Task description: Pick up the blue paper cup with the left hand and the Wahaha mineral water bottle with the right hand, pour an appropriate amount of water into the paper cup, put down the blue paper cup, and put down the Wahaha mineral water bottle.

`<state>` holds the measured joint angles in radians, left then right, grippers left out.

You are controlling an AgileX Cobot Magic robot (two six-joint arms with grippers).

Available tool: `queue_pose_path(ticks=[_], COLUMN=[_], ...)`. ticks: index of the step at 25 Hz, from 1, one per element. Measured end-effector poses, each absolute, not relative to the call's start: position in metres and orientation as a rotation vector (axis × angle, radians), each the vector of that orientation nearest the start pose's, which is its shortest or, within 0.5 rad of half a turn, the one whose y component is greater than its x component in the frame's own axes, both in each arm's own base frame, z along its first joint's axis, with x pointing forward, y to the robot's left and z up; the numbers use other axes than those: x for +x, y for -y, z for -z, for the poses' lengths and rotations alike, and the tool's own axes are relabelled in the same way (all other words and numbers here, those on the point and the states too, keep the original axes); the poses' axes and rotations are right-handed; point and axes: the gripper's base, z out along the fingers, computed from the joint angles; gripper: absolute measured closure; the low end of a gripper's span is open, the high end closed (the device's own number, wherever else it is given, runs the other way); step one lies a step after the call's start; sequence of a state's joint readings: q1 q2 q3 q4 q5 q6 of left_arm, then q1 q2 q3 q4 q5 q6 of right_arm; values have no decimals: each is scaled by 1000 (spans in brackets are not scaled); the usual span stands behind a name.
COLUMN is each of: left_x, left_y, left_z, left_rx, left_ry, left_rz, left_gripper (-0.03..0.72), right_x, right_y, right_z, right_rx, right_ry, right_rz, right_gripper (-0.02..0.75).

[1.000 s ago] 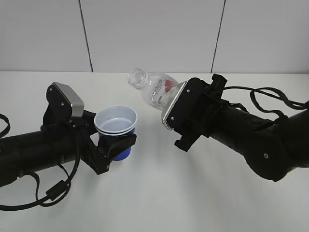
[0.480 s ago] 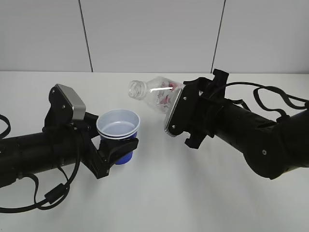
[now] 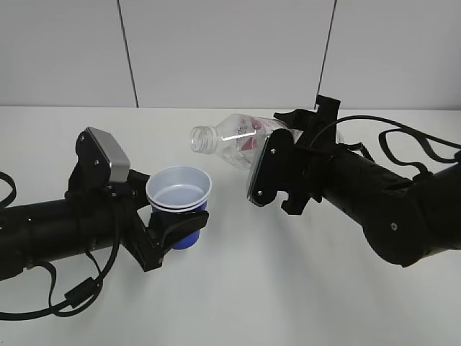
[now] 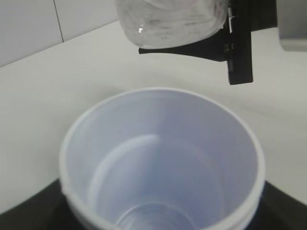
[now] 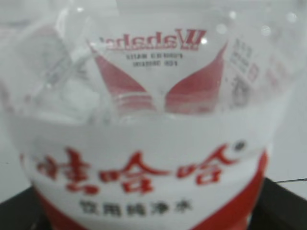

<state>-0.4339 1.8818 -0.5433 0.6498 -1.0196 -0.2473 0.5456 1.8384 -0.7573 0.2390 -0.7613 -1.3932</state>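
My left gripper (image 3: pixel 175 229) is shut on the blue paper cup (image 3: pixel 179 204), holding it upright above the white table; its white inside fills the left wrist view (image 4: pixel 163 163) and holds no visible water. My right gripper (image 3: pixel 277 173) is shut on the Wahaha mineral water bottle (image 3: pixel 227 140), tipped nearly level with its open mouth pointing left, just above and beyond the cup's rim. The bottle's red-and-white label fills the right wrist view (image 5: pixel 144 158). Its clear body also shows at the top of the left wrist view (image 4: pixel 168 21). No stream of water shows.
The white table (image 3: pixel 238 303) runs under both arms to a pale panelled wall (image 3: pixel 230 50) behind. Black cables trail from the left arm (image 3: pixel 72 295) and over the right arm (image 3: pixel 403 144).
The right gripper has tipped the bottle further, from slanted up to nearly level, and raised its wrist. The left gripper has shifted the cup slightly right and lower.
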Motion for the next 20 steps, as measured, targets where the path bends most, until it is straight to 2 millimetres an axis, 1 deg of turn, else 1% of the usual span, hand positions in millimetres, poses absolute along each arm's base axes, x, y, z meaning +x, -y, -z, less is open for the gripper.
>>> queue_pose_path(ticks=[20], left_x=[248], left_y=[168], left_z=[-123], left_rx=[900], left_ry=[-1704], left_rz=[726], left_gripper=[148], right_x=[312], right_y=[-171], right_z=[-171], right_rx=[-1393], right_ry=[-1157], right_rz=[737], right_gripper=[241])
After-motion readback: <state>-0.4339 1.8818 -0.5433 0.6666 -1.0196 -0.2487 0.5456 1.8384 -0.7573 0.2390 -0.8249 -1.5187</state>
